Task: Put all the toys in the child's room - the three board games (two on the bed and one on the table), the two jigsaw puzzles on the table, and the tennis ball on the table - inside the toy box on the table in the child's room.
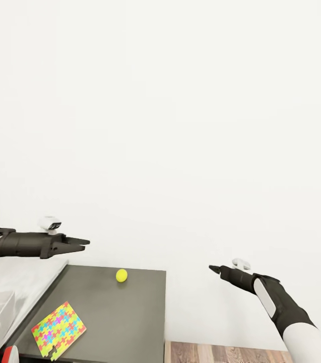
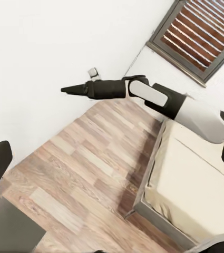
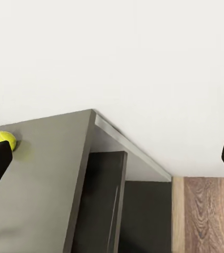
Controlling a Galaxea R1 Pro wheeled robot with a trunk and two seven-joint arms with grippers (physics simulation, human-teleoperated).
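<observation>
Both grippers hang in the air holding nothing: left gripper [image 1: 82,244] and right gripper [image 1: 213,268] look open; tennis ball [image 1: 121,275] on the worktop [image 1: 130,312] beside a jigsaw puzzle [image 1: 58,330].

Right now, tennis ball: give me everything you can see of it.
The tennis ball is small, round and yellow-green, with a pale curved seam line. It sits alone on the dark grey table near the far edge by the white wall, resting on the tabletop with nothing else touching it. The jigsaw puzzle lies well apart, nearer the robot. In the right wrist view it shows again, partly behind a dark fingertip.
</observation>
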